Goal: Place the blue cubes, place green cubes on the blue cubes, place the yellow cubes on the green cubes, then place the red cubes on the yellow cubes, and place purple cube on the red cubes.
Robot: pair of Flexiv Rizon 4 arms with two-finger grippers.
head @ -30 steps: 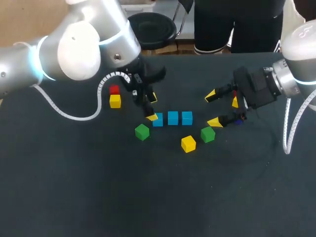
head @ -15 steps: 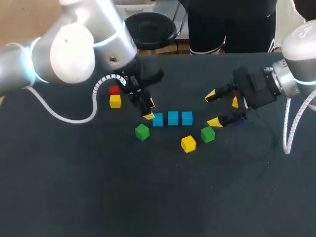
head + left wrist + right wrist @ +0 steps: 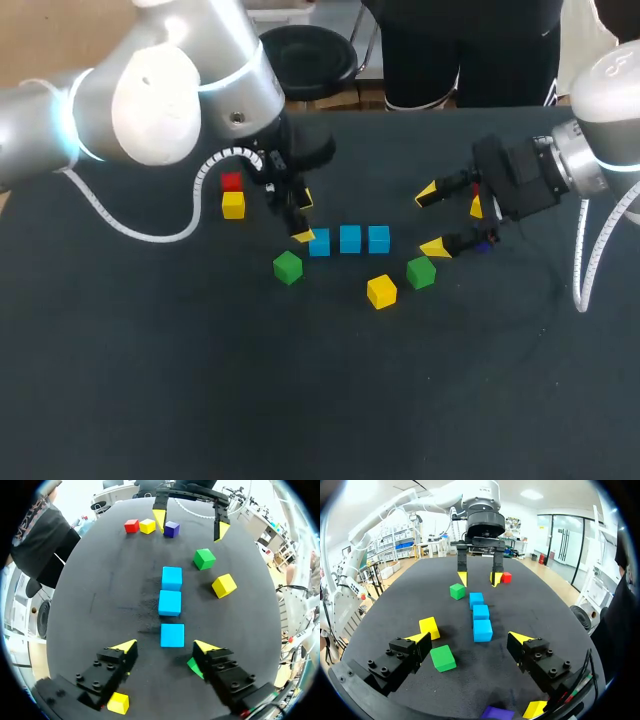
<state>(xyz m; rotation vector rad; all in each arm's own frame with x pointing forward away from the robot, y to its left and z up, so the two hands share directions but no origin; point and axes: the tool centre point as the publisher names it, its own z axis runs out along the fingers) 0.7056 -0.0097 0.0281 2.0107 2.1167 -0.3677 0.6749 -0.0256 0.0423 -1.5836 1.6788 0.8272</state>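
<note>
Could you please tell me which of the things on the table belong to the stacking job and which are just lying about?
Part of the job:
blue cubes, three in a row
green cubes, two
yellow cubes, three
red cubes, two
purple cube

Not part of it:
table
white cable of the left arm

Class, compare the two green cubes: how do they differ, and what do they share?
The left green cube lies in front of the left end of the blue row, near the left claw; the right green cube lies off the row's right end, by the right claw. The right one has a yellow cube close beside it; the left one stands alone. Both sit unstacked, held by neither claw.
</note>
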